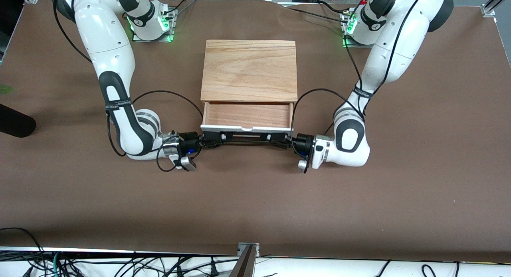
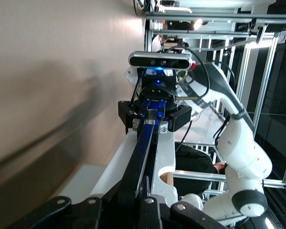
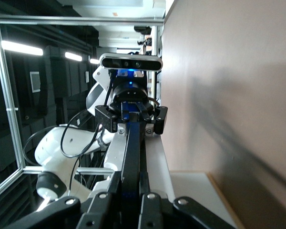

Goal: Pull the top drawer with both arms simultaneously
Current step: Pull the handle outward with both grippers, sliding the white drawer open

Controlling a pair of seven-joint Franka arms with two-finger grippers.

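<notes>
On the brown table, midway between the two arm bases, stands a low cabinet whose flat light-wood top board fills most of what the front view shows of it. Its top drawer is slid partway out toward the front camera, so that the bare wooden floor of the tray shows between the cabinet's edge and the drawer's white front panel. Along that panel runs the wide black wire handle, and both grippers are clamped on it, one at each end. The right gripper comes in low from the right arm's end of the table, its fingers pinched tight on the handle's end there; the left gripper does the same from the left arm's end. Both forearms lie almost level with the table, wrists turned so the hands point at one another along the handle (each wrist camera looks straight down the black bar). In the left wrist view the left gripper grips the handle in the foreground, with the right gripper closed on it farther off. In the right wrist view the right gripper grips the bar, with the left gripper closed on it farther along.
</notes>
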